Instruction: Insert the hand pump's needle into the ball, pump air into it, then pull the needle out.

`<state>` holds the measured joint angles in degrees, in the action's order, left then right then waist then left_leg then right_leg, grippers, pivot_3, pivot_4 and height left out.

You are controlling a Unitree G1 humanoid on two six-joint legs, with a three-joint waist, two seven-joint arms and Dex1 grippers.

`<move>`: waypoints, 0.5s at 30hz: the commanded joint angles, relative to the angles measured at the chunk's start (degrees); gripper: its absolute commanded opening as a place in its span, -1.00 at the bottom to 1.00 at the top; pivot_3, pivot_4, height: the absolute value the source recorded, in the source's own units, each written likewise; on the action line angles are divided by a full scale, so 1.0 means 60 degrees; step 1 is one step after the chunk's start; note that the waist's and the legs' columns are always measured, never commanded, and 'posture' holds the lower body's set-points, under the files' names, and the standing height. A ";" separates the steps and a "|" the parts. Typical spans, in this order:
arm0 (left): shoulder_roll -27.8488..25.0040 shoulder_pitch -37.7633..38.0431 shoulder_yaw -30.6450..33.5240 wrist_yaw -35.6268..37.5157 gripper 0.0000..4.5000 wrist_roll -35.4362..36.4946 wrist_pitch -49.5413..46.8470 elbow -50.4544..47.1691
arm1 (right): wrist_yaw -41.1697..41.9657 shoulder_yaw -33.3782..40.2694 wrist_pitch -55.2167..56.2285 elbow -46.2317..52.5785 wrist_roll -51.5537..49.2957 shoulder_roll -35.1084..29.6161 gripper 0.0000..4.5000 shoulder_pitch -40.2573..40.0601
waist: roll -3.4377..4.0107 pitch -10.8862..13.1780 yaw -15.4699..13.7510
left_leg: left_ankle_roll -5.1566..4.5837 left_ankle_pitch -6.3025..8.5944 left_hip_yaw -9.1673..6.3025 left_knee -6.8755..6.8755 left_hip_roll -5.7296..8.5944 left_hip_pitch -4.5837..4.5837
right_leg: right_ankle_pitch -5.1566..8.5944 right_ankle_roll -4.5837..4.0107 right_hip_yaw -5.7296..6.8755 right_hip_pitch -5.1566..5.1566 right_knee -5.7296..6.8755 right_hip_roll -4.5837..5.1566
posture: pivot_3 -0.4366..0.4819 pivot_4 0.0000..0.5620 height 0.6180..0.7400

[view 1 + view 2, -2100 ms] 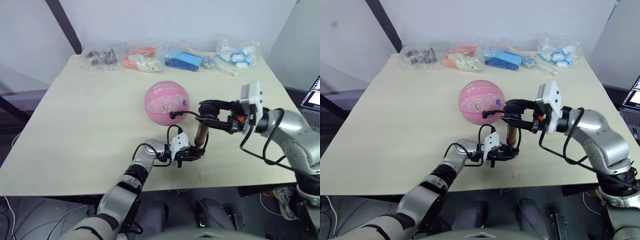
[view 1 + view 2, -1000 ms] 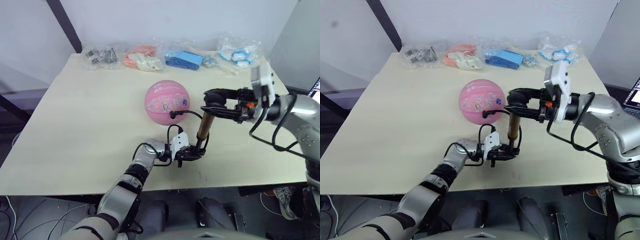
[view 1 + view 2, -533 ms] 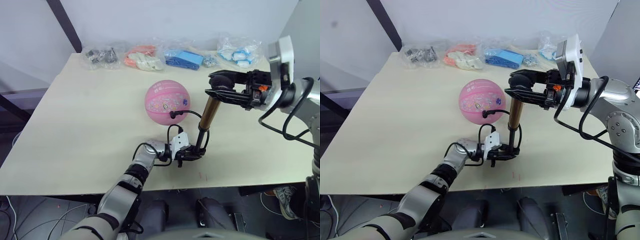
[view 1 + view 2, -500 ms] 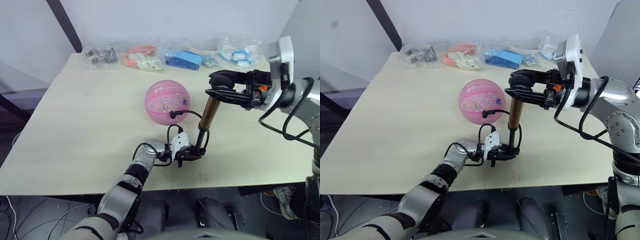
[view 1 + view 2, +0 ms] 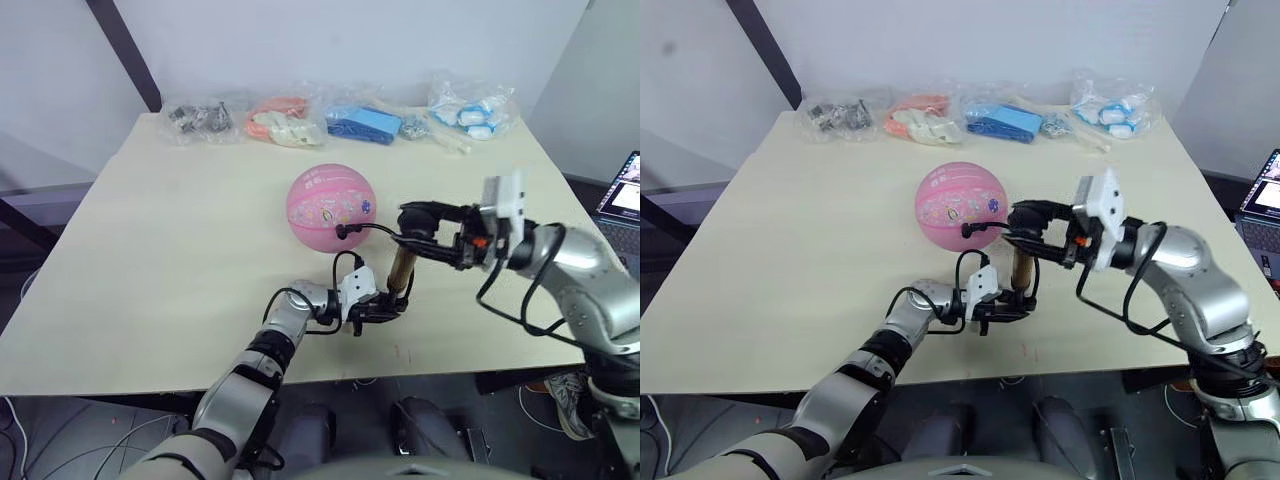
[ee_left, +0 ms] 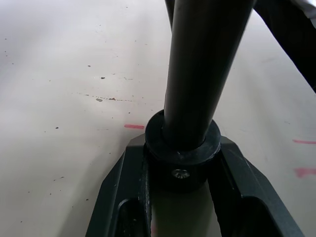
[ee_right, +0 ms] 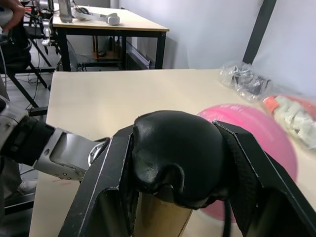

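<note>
We are working over a pale counter (image 5: pixel 160 260) with the ball (image 5: pixel 332 206) resting near its middle, closer to the far edge than our arms are. Along the far edge, clear bags (image 5: pixel 290 118) of small parts are lying in a row. The hand pump (image 5: pixel 402 268) is standing upright, leaning slightly, just in front of the ball toward the near edge. Our left tool (image 5: pixel 385 309) is clamping the pump's black base cap (image 6: pixel 181 148) against the counter, one finger on each side. Our right tool (image 5: pixel 420 227) is gripping the black T-handle (image 7: pixel 177 155) at the top of the pump, its two fingers closed around it. The thin black hose (image 5: pixel 372 229) is arching from the pump over to the ball, where its black fitting is touching the pink surface; the needle itself is too small for us to make out
</note>
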<state>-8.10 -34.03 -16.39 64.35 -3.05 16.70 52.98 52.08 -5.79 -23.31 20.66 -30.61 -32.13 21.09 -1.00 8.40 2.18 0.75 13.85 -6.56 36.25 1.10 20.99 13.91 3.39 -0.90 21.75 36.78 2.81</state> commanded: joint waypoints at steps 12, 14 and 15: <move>-0.0166 0.0342 -0.0130 -0.0047 -0.52 -0.0258 -0.0425 0.0596 | 0.0362 -0.1153 0.0986 -0.1290 0.1393 0.0479 -0.14 -0.1199 | -0.0011 -0.0006 0.0001 | 0.0002 0.0001 0.0001 -0.0008 -0.0006 -0.0018 | 0.0002 0.0000 -0.0001 -0.0013 -0.0004 -0.0002 | -0.05 -0.47 1.00; -0.0184 0.0338 -0.0127 -0.0048 -0.52 -0.0262 -0.0423 0.0602 | 0.0318 -0.0839 0.0712 -0.0985 0.1075 0.0415 -0.14 -0.0914 | -0.0011 -0.0003 -0.0002 | 0.0002 0.0001 0.0001 -0.0009 -0.0006 -0.0016 | 0.0002 0.0001 -0.0001 -0.0013 -0.0006 -0.0002 | -0.05 -0.47 1.00; -0.0197 0.0328 -0.0123 -0.0042 -0.52 -0.0260 -0.0426 0.0603 | 0.0384 -0.0600 0.0465 -0.0716 0.0823 0.0239 -0.14 -0.0631 | -0.0006 0.0004 -0.0003 | 0.0002 0.0001 -0.0001 -0.0009 -0.0006 -0.0014 | 0.0002 0.0001 0.0000 -0.0012 -0.0006 -0.0002 | -0.05 -0.47 1.00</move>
<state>-8.10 -34.02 -16.32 64.08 -3.04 16.68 52.98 52.15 -9.02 -16.57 14.91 -23.71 -29.15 16.88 -1.04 8.42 2.17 0.77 13.86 -6.57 36.20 1.07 20.92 13.92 3.40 -0.90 21.69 36.74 2.81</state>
